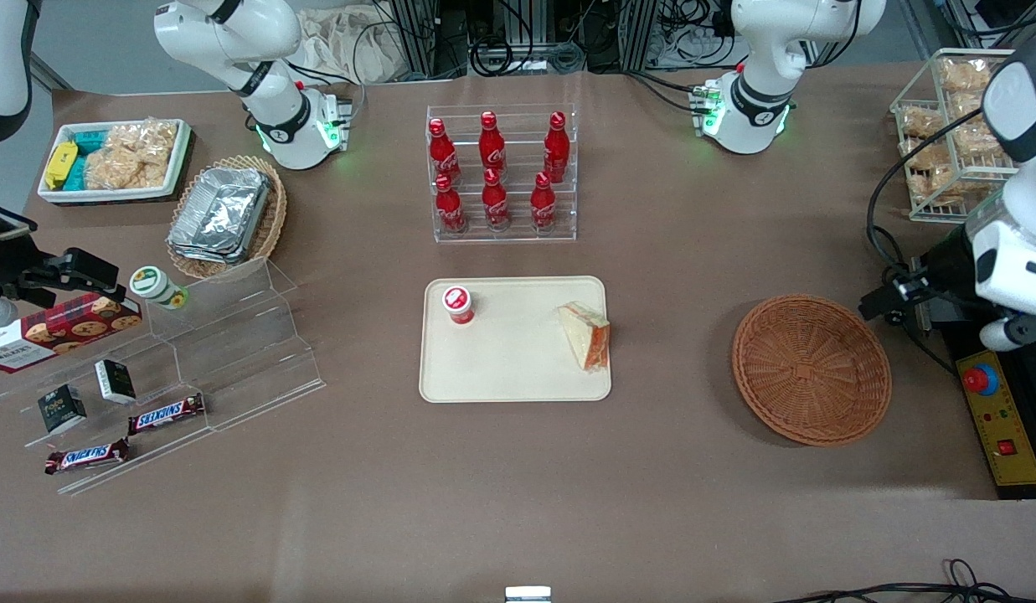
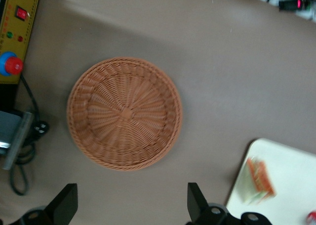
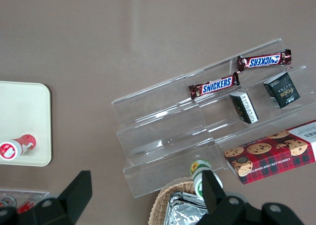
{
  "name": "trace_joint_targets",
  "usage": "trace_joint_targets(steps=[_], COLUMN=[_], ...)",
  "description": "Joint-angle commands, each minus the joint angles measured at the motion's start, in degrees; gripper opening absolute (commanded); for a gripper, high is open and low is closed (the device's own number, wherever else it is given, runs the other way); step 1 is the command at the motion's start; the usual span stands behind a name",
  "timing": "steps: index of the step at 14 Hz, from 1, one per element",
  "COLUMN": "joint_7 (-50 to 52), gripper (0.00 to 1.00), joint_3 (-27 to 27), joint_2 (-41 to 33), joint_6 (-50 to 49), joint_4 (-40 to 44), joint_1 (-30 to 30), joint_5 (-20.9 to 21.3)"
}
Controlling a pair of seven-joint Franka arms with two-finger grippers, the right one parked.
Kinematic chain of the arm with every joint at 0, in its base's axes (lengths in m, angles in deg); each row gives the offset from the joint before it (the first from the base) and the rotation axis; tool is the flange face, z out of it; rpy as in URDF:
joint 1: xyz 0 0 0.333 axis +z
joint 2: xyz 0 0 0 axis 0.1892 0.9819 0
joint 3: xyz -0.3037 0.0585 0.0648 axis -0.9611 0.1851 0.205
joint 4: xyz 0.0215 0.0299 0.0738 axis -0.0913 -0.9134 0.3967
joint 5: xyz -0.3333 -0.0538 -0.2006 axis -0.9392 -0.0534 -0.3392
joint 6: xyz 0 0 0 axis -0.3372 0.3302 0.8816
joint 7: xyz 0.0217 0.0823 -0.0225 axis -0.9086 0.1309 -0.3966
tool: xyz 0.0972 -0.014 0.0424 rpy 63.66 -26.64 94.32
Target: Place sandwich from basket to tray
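— Where do we find the sandwich (image 1: 588,334)?
— On the cream tray (image 1: 518,381), at its 3 o'clock edge; our gripper (image 2: 132,205) hangs spread and empty above the wicker basket (image 1: 811,368).

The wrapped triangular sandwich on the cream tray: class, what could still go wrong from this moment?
The wrapped triangular sandwich lies close to the rim of the cream-beige rectangular tray, so a bump might tip it off. The left gripper, jaws open, hangs above the empty round reddish-brown wicker basket and might snag its rim if lowered.
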Motion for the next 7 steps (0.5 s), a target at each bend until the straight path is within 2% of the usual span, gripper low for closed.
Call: trace_joint_targets(steps=[1, 3, 5, 7], joint_7=[-8.4, -11.6, -13.7, -14.3], gripper=[1.0, 1.0, 1.0, 1.0], joint_3=[-2.9, -4.2, -9.4, -10.6], joint_2=[-7.4, -12.0, -15.6, -17.8], joint_6=[-1.0, -0.5, -0.4, -0.4], joint_4=[-6.7, -11.0, -14.0, -16.1], joint_1=[4.5, 7.3, 12.0, 12.6], joint_5=[-0.2, 0.0, 0.5, 0.6])
